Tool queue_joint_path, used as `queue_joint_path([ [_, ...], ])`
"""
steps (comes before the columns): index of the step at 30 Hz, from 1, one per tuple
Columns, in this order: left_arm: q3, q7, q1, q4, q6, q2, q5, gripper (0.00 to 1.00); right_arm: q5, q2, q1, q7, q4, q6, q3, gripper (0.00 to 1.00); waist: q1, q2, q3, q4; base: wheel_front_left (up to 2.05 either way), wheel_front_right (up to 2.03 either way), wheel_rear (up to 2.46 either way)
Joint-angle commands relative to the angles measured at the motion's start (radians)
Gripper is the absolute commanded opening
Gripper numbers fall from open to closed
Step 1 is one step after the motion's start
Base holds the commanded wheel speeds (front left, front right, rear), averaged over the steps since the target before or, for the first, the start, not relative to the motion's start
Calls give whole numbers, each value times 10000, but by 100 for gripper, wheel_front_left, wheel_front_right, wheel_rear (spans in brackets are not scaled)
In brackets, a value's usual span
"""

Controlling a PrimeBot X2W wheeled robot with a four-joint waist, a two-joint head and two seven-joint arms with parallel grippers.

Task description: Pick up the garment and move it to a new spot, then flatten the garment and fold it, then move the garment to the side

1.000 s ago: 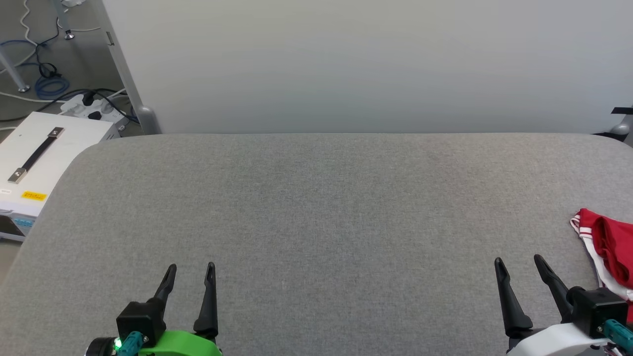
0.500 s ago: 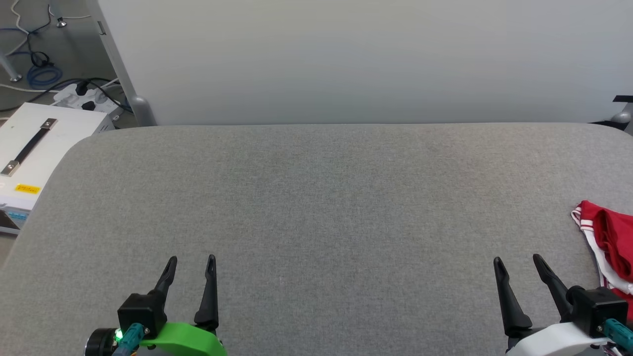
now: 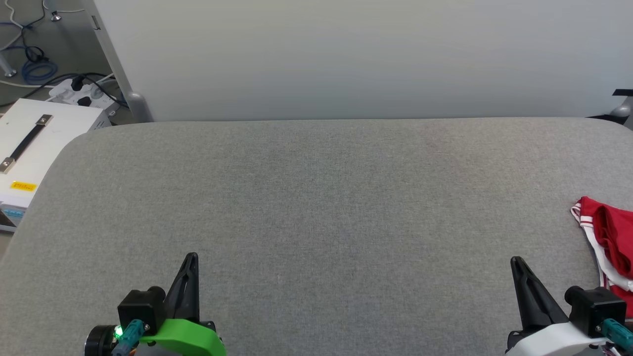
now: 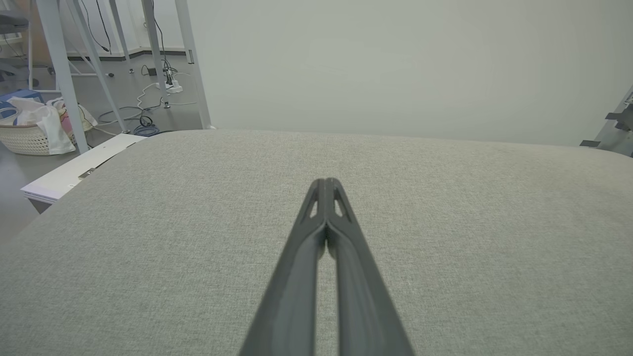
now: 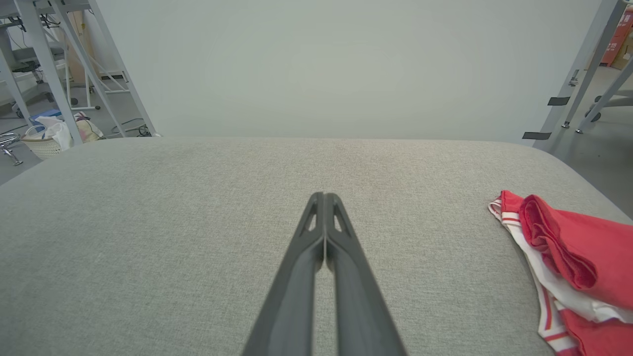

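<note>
The garment [image 3: 609, 237] is a folded red shirt with white and red-striped trim, lying at the right edge of the grey padded table [image 3: 316, 198]; the right wrist view shows the garment [image 5: 568, 252] at its lower right. My left gripper [image 3: 190, 258] hovers low at the near left, shut, with nothing between its fingers [image 4: 326, 185]. Near the front right, my right gripper [image 3: 516, 262] is also shut and empty, a short way left of the garment, not touching it. Its closed fingers [image 5: 324, 198] point across the bare cloth.
A pale wall panel [image 3: 346, 59] stands behind the table's far edge. A white case with a black handle [image 3: 29, 143] sits off the table's left side, with cables and a power strip [image 3: 79, 91] on the floor. Metal frame legs [image 5: 578, 69] stand to the far right.
Both grippers have gone from open to shut, on nothing. The head camera has tilted slightly, so the table's far edge sits higher in the picture.
</note>
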Motion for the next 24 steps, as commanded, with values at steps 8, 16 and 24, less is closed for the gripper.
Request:
queue_joint_path([
  [8,206,168,-70,-92,-122,-200,337,0,-152,1,-245,-6,169,-1,12,0,0,0,15,-6,0,0,0],
  [16,347,309,-106,-148,-185,-324,558,0,-239,2,-372,-8,284,-2,20,0,0,0,30,-12,0,0,0],
  [24,491,454,-142,-205,-251,-451,786,0,-328,3,-502,-11,402,-2,27,0,0,0,45,-18,0,0,0],
])
